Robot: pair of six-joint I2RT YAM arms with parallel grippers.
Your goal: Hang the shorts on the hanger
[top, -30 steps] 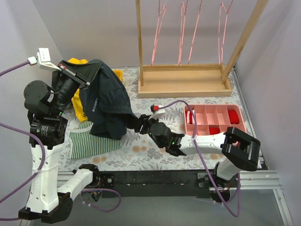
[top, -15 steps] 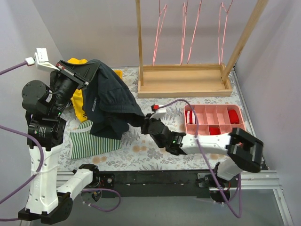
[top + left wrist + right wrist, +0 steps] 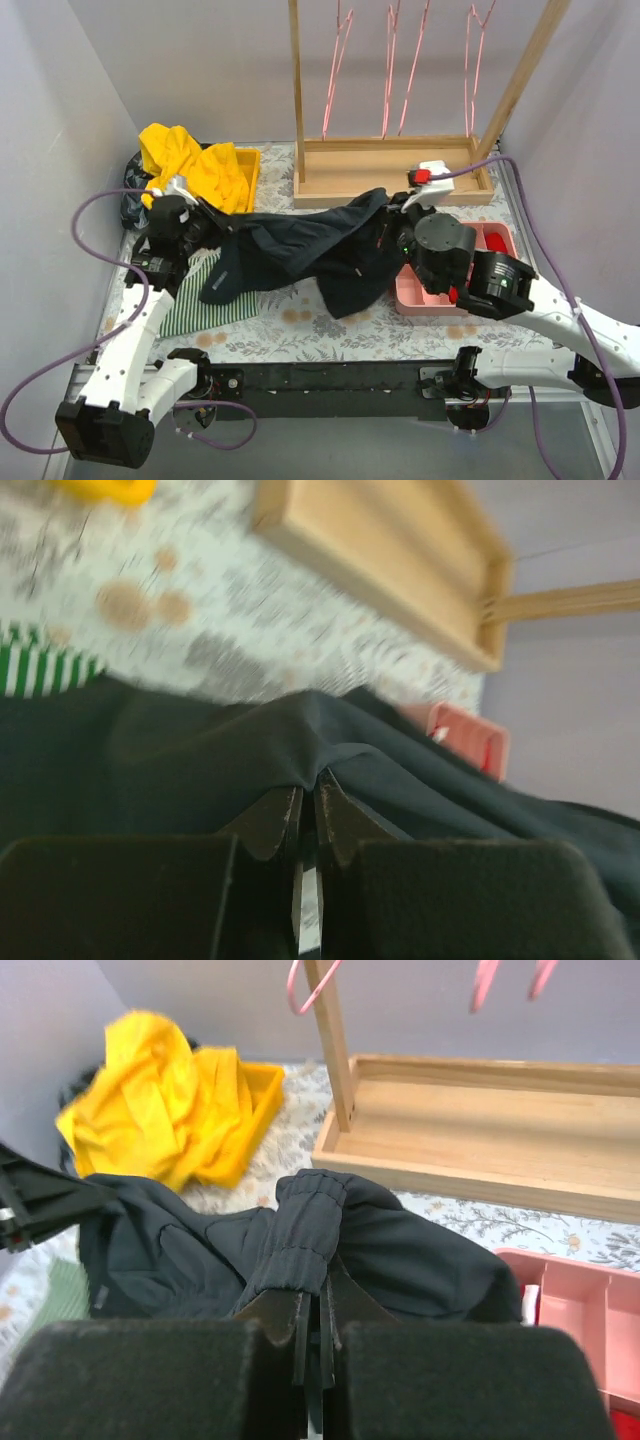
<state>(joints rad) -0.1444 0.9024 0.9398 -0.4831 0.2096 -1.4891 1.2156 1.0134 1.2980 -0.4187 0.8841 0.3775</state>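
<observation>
A flower-patterned counter (image 3: 300,320) carries the work, with a wooden rack (image 3: 390,185) standing along its far edge. The dark shorts (image 3: 300,250) are stretched above the middle of the counter, running from near the left edge towards the right. They are gathered at both ends and sag in between, with the lower folds hanging above the surface. A yellow garment (image 3: 195,165) is heaped at the far left corner. A striped cloth (image 3: 195,310) lies partly under the left end of the shorts, and a pink tray (image 3: 425,292) sits under the right end.

Several pink hangers hang inside the rack, and a likely hanger (image 3: 336,75) for the job is one of them, well apart from the shorts and untouched. Which one is meant cannot be told.

The left end effector (image 3: 309,785) is pinched tight on a fold of the shorts near the left edge. The right end effector (image 3: 318,1295) is clamped on the ribbed waistband, just in front of the rack's base.

By this showing the task is at an early stage. The shorts are gripped and spread, but lifting them to a hanger and draping them over it are not yet done.
</observation>
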